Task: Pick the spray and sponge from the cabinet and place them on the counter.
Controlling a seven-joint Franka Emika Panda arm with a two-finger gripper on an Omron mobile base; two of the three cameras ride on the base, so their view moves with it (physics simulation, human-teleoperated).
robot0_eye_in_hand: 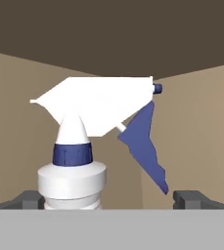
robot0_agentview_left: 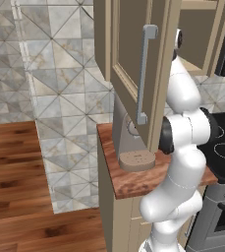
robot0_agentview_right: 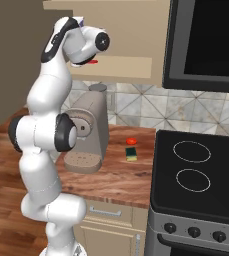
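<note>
Left base view: the cabinet (robot0_agentview_left: 133, 54) door swings open, hiding the hand. Right base view: sponge (robot0_agentview_right: 131, 153) lies on the counter (robot0_agentview_right: 121, 175) right of the coffee machine (robot0_agentview_right: 88, 132). Hand view: spray (robot0_eye_in_hand: 91, 141) stands inside, between wide-apart fingertips (robot0_eye_in_hand: 191, 199), ungripped.

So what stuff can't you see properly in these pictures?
- Spray bottle, hand view: its lower body is cut off by the bottom edge.
- Gripper, hand view: the finger tips barely show, wide apart; contact with the bottle is unclear.
- Cabinet inside, left base view: hidden behind its open door.
- Small red-orange thing beside the sponge on the counter, right base view: too small to identify.
</note>
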